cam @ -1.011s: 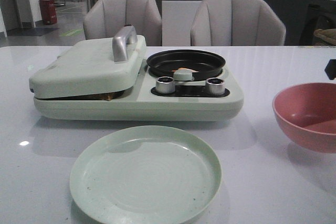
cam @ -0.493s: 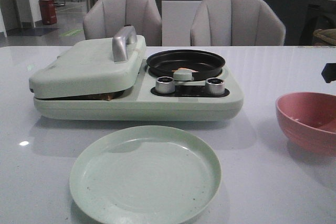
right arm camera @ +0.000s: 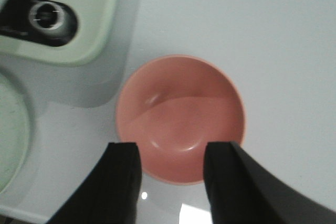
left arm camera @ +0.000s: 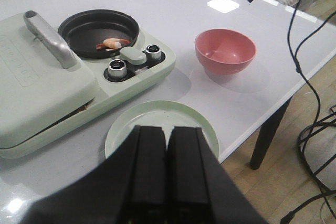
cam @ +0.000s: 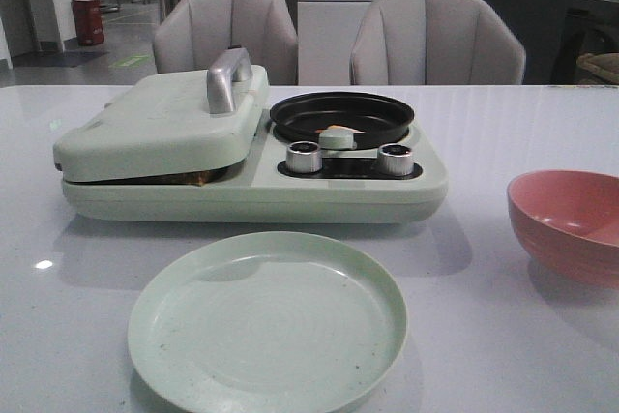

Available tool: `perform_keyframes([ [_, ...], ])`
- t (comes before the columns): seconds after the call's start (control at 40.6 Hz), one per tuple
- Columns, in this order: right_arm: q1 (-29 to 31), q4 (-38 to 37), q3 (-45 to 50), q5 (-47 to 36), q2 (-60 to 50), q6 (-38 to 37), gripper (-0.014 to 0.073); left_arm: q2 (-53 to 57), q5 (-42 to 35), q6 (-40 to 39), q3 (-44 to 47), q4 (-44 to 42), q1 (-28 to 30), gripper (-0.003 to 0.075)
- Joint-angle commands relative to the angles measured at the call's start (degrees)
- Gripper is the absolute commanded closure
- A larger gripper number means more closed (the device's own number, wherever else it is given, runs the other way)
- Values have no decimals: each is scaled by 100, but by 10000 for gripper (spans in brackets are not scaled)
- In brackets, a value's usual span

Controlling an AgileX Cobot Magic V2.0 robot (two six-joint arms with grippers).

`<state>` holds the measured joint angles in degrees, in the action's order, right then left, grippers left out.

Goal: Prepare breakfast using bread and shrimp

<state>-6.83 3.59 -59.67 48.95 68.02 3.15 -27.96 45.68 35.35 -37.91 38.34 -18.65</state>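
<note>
Small orange-pink shrimp [cam: 340,129] [left arm camera: 113,43] lie in the black round pan [cam: 377,118] of the pale green breakfast maker [cam: 261,195]. Its flat lid [cam: 160,123] with a silver handle [cam: 228,77] is down over the bread [cam: 198,178], of which only a brown sliver shows in the gap. My left gripper [left arm camera: 167,132] is shut and empty, held high above the near edge of the green plate [left arm camera: 157,116]. My right gripper [right arm camera: 172,153] is open, above the near rim of the empty pink bowl [right arm camera: 181,116]. Neither gripper shows in the front view.
The empty green plate [cam: 268,321] lies in front of the breakfast maker. The pink bowl [cam: 571,224] stands on the table at the right. Two silver knobs [cam: 304,156] sit below the pan. Two grey chairs [cam: 437,38] stand behind the table.
The pink bowl went from raised and tilted to standing level on the table. The dark piece of my right arm at the front view's right edge has gone out of sight.
</note>
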Motion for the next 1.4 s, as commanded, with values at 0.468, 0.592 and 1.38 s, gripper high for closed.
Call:
perform_keyframes([
  [0.468, -465, 422, 1495, 128, -3365, 101, 182, -21, -349, 12, -146, 214, -48, 619],
  [0.592, -465, 422, 1695, 128, -3605, 101, 182, -21, -349, 12, -146, 214, -48, 619],
  [1.38, -465, 422, 1746, 16, -3630, 101, 558, -21, -349, 12, -146, 168, -48, 619],
])
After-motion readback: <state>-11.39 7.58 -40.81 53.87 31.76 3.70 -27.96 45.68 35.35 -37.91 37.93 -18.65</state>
